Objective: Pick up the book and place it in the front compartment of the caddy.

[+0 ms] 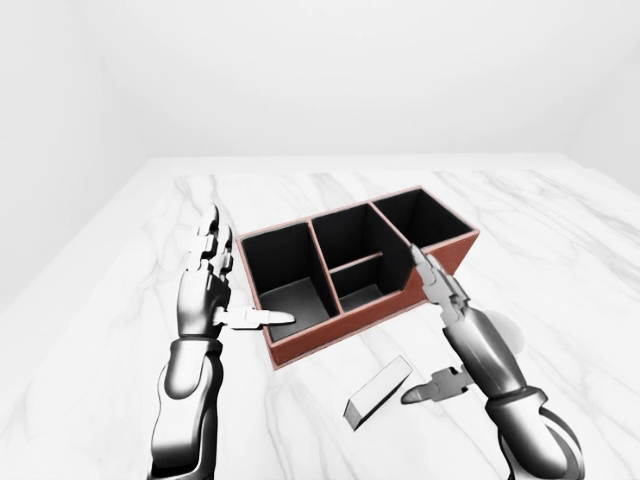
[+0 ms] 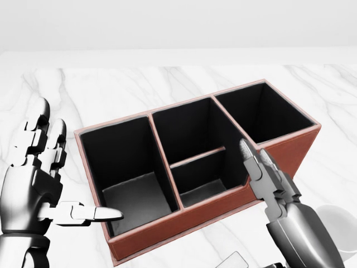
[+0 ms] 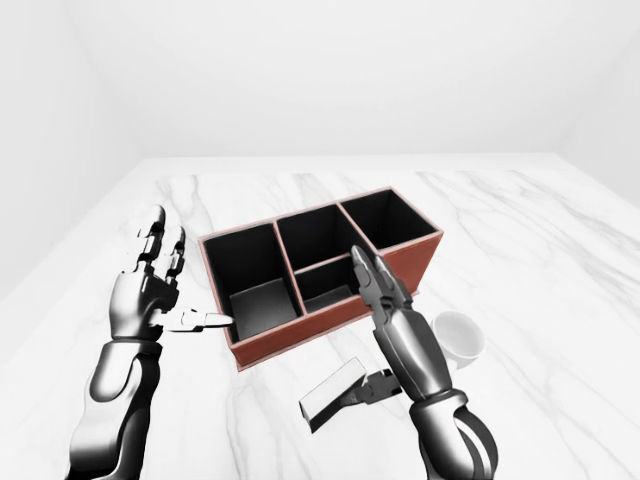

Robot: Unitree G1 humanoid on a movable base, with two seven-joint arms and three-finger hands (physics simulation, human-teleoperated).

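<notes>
- I see the caddy [image 2: 268, 153] sitting on the white marble table [image 1: 560, 230], a reddish-brown box with a black lining, set at an angle so its long side climbs toward the upper right of the head view.
- I count a large compartment at its left end, a middle section split in two by a low divider, and another compartment at its right end; all look bare inside.
- The book [image 3: 333, 391] lies flat on the table below the caddy's near wall in the eye views, pale-covered with a dark edge, apart from the caddy and not inside any compartment.
- My left hand [image 1: 208, 290] hangs at the caddy's left end with its fingers spread and pointing up; the thumb reaches over the rim of the left compartment, and the hand holds nothing.
- My right hand [image 3: 392, 320] is over the caddy's near wall toward the right, fingers stretched up and apart; its thumb points down-left with the tip just beside the book's right end.
- I cannot tell whether that thumb touches the book; the hand grips nothing.
- A white cup [image 3: 456, 337] stands on the table just right of my right forearm in the right-eye view.
</notes>
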